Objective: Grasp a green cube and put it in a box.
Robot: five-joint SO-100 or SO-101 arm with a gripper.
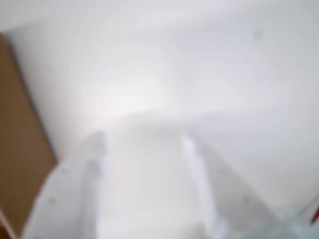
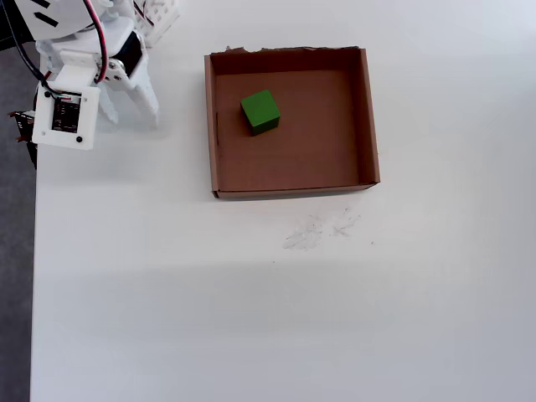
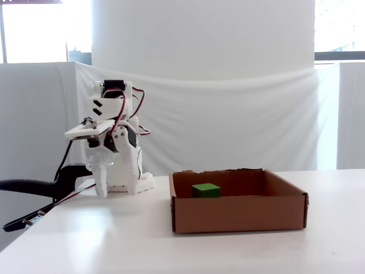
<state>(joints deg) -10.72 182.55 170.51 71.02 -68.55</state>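
Blurred white fingers (image 1: 97,149) fill the lower part of the wrist view, spread apart with only bare white desk (image 1: 199,74) showing between them; they hold nothing. A brown strip of the box (image 1: 17,149) runs along that view's left edge. In the overhead view the arm (image 2: 79,75) sits folded in the upper left corner, well apart from the box (image 2: 368,117), which lies at upper centre with its ragged edge toward the top. The cube (image 2: 260,110) rests on the box floor, in its upper left part, clear of the walls. Faint grey scuffs (image 2: 318,230) mark the desk just below the box. In the fixed view the cube (image 3: 206,190) shows just above the front wall.
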